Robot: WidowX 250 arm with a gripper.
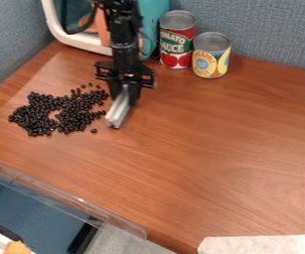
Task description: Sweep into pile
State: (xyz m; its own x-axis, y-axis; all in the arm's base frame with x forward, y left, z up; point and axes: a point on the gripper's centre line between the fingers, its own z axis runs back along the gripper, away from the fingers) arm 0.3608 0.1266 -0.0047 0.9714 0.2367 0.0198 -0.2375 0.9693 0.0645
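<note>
My black gripper (125,93) hangs down at the upper left of the wooden table, shut on a narrow white-and-grey sweeping tool (117,112). The tool slants down and slightly left, its lower end at the table surface. Just left of it lie many small black beans (37,118) in an uneven patch with a small bare gap in the middle. A few loose beans are scattered at the patch's upper edge, and one lies below its right side, near the tool's tip.
A tomato sauce can (177,41) and a shorter yellow-and-blue can (211,55) stand at the back, right of the arm. Behind the arm is a white-and-teal object (75,38). A clear plastic strip (68,197) runs along the lower-left edge; white tape (267,244) marks the lower right.
</note>
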